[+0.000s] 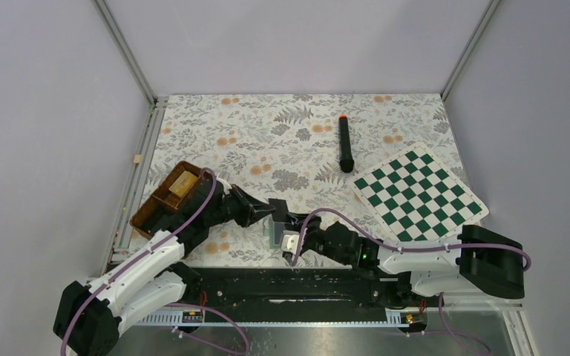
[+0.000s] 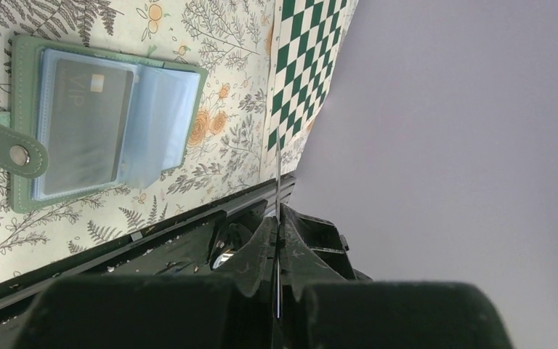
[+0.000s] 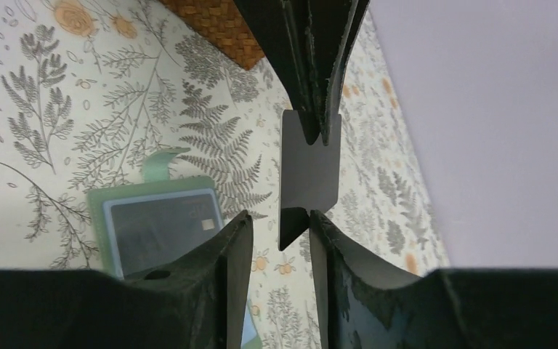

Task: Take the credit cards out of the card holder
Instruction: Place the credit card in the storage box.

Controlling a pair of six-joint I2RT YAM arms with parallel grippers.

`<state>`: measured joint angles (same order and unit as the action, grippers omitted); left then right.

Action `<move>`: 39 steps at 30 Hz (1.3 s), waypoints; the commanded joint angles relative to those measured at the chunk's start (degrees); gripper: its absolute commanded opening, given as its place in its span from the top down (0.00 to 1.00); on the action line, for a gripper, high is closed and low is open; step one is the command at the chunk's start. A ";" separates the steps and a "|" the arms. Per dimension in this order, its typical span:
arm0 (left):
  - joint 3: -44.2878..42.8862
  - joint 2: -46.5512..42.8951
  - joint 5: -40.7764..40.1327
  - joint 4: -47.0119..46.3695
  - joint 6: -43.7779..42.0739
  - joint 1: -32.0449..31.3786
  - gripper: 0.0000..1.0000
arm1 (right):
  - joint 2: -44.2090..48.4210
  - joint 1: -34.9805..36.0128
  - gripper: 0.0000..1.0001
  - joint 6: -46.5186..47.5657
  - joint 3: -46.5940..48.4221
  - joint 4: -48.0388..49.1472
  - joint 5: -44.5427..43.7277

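here the credit card (image 3: 309,171) runs lengthwise from left fingers (image 3: 338,51) to right fingers (image 3: 211,276).

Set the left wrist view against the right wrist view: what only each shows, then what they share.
Only left wrist: the chessboard, the black base rail and a metal snap. Only right wrist: a corner of the wicker tray, and the right end effector, fingers apart beside the lower corner of the held card. Both: the open card holder on the floral cloth with a dark card in its sleeve, and the held card pinched by the left end effector, edge-on from the left wrist, face-on from the right.
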<state>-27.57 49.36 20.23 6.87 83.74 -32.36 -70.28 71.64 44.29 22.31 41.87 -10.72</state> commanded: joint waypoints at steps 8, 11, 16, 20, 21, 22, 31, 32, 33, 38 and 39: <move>1.81 -2.68 -1.49 1.65 5.53 0.06 1.00 | -4.35 6.40 0.93 9.83 1.74 13.84 -9.92; 2.26 -3.12 -1.61 0.75 5.38 -0.04 1.00 | -2.67 6.67 1.00 4.72 2.24 12.54 -10.17; 1.40 -3.31 0.82 -5.84 -3.68 0.02 0.65 | 3.64 4.32 1.00 -15.74 9.48 -8.19 -13.61; -4.55 -4.00 -1.38 3.96 -18.73 0.02 0.50 | 11.94 -5.41 1.00 -35.46 10.23 -20.76 1.47; -5.64 -4.40 -1.70 5.46 -21.26 0.04 0.46 | 13.78 -8.27 1.00 -39.62 9.75 -21.44 5.93; -6.67 -4.86 -2.48 7.17 -23.29 0.08 0.43 | 15.13 -10.64 1.00 -42.95 9.40 -21.81 9.62; -8.62 -9.12 -1.71 5.06 -33.82 0.11 0.23 | 18.70 -19.40 1.00 -56.30 13.87 -29.90 26.37; -8.87 -9.19 -1.39 4.96 -34.66 0.09 0.23 | 18.80 -19.62 1.00 -56.81 14.04 -29.85 26.97; -9.00 -9.22 -0.72 4.64 -35.54 0.10 0.24 | 19.05 -19.73 1.00 -57.06 14.08 -29.87 27.40; -8.94 -8.56 7.25 0.69 -40.42 0.10 0.27 | 18.10 -20.32 1.00 -56.27 16.30 -34.55 29.37; -9.03 -8.52 8.57 0.15 -41.06 0.10 0.27 | 18.12 -20.58 1.00 -57.07 16.44 -34.72 29.94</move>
<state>-34.06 40.93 21.34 12.84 48.64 -32.27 -52.45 52.10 -10.26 35.00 9.89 14.76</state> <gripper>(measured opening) 0.739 0.022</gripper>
